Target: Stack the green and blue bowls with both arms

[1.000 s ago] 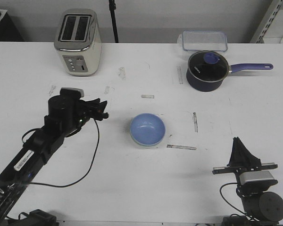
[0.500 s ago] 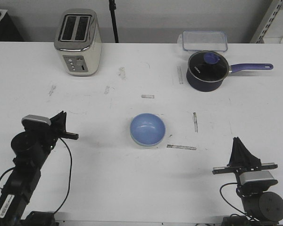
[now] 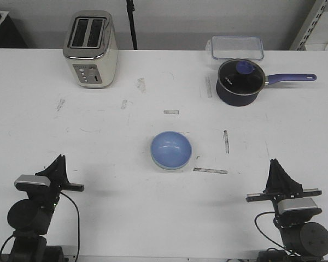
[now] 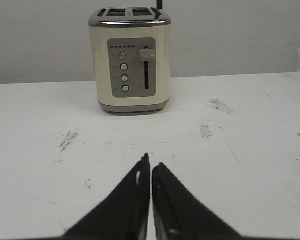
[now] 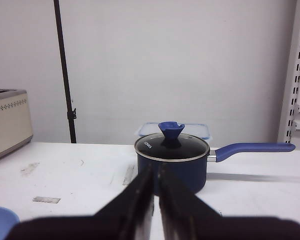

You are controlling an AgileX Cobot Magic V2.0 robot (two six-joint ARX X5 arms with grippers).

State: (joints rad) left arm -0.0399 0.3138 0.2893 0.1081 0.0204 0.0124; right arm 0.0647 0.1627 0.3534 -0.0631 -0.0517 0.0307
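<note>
We see the blue bowl (image 3: 171,150) mid-table, between our left gripper (image 3: 58,161) and right gripper (image 3: 275,164), both pinched together at the near edge.

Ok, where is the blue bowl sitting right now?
In the front view the blue bowl sits near the table's middle, nested in the green bowl, between the parked grippers and nearer the robot than the saucepan.

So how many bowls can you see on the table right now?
1 plainly: a blue bowl mid-table, between the arms. A pale rim under it suggests the green bowl is nested beneath, mostly hidden.
</note>
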